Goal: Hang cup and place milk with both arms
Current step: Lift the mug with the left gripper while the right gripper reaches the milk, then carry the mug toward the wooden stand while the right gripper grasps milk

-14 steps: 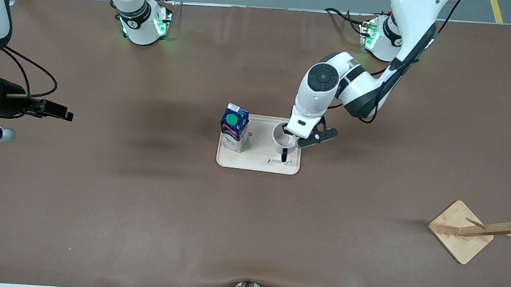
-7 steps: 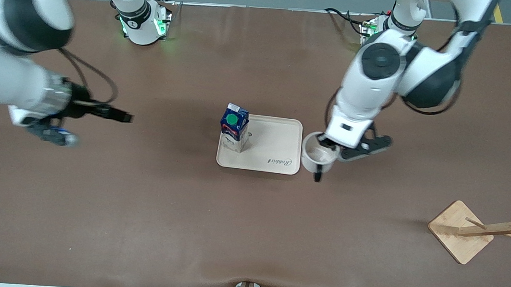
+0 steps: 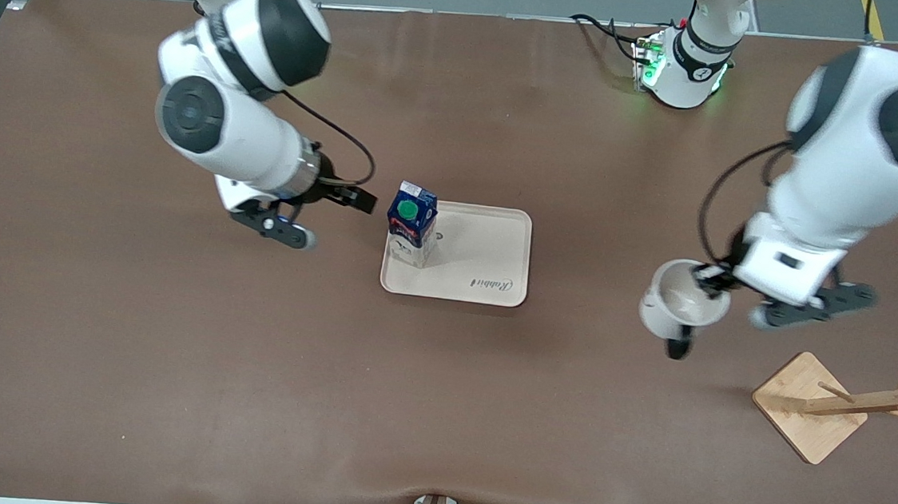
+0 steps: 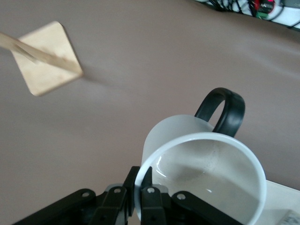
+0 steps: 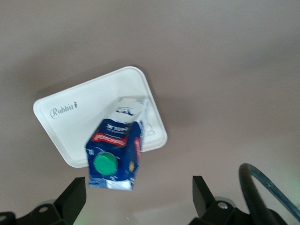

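Nearest, the wooden cup rack waits. Up over bare tabletop, the left gripper pinches the rigid, breakable white mug by its rim; a handle-first hang looks workable. Farther, the right gripper, open, hovers beside the light, crushable milk carton standing on the tray.

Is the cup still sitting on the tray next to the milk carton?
No: the left gripper holds the cup by its rim in the air over bare table, away from the tray, where only the milk stands.
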You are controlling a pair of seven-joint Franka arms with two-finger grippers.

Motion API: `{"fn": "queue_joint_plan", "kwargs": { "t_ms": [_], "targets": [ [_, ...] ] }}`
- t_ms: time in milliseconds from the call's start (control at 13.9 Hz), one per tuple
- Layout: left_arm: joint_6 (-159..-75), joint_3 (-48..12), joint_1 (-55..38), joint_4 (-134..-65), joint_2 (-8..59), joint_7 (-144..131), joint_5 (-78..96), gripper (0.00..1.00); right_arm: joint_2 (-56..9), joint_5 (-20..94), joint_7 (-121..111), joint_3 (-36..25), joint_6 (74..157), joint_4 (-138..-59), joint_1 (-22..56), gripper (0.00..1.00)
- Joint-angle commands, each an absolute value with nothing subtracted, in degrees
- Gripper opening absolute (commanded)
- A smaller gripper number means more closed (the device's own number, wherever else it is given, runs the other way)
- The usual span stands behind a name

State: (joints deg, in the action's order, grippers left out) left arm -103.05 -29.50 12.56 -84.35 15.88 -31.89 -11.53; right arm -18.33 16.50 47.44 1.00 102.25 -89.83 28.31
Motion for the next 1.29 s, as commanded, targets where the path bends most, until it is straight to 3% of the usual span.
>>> {"fn": "queue_joint_plan", "kwargs": {
  "t_ms": [0, 287, 1005, 1077, 1220],
  "targets": [
    [-101.60, -30.06, 16.60, -82.79, 16.08, -24.64, -10.72, 0.00, -20.47, 15.29, 51.14, 0.18, 104.93, -89.30, 31.10, 1.00],
    [-101.69, -30.06, 23.01, -82.35, 16.08, -14.08, -8.53, 0.00, -23.63, 6.17, 59.91, 0.26, 106.16, -89.30, 36.90, 1.00],
    [-101.78, -29.53, 36.12, -82.09, 17.48, -2.37, 1.66, 0.00, -27.86, 6.06, 64.34, 0.35, 111.19, -89.47, 40.25, 1.00],
    [-102.04, -29.53, 36.21, -82.09, 18.01, -2.46, 1.76, 0.00, -27.95, 6.06, 64.16, 0.35, 111.09, -89.73, 40.43, 0.95],
    [-102.30, -29.53, 37.43, -82.09, 19.24, -2.37, 1.76, 0.00, -28.12, 6.06, 63.46, 0.35, 110.83, -89.82, 40.34, 0.63]
  ]
}}
